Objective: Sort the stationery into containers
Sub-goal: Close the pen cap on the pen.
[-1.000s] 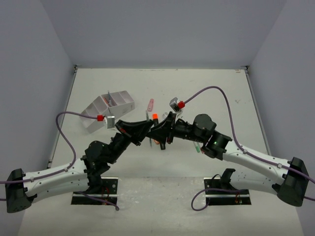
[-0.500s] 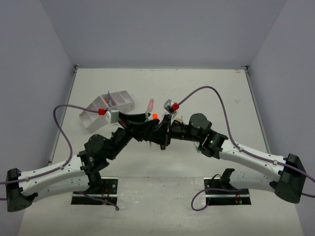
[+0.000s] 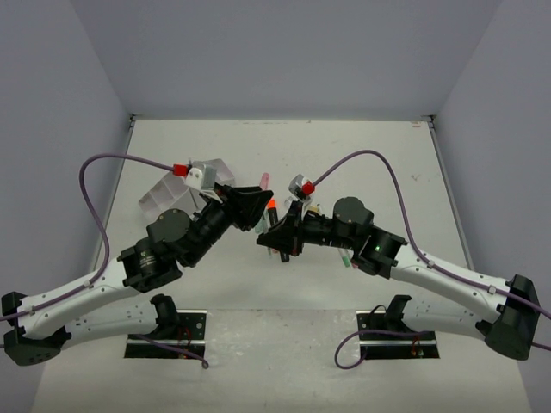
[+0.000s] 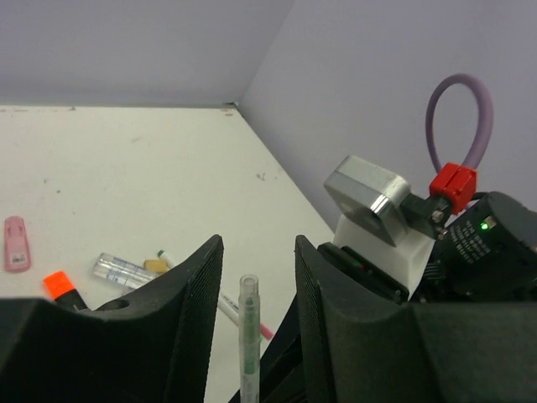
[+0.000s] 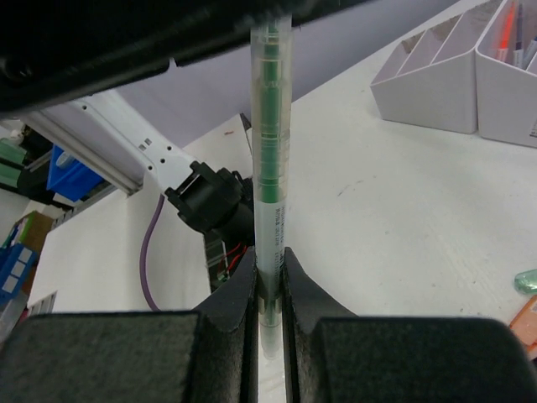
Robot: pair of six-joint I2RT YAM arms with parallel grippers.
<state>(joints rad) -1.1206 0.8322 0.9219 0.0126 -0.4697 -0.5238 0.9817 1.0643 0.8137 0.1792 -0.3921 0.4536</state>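
Right pincer: my right gripper [image 5: 268, 270] is pressed together on the lower end of a green pen [image 5: 268, 151], holding it upright in the air.
Left pincer: my left gripper [image 4: 256, 252] stands spread, one finger on either side of the pen's top end. A gap shows on both sides, so I read it as not gripping.
Containers: the white compartment trays [image 5: 436, 88] sit on the far left of the table [image 4: 126, 168], well apart from the pen.
Done: one compartment already holds a few sticks, one of them orange. I cannot see into the others.
Left loose: a pink marker [image 4: 15, 243], an orange cap [image 4: 57, 284], a clear piece [image 4: 122, 269], a beige piece [image 4: 155, 265] and a pink-tipped pen [image 4: 243, 315] lie on the table.
Progress: early, in my judgement. The green pen is in no tray yet.
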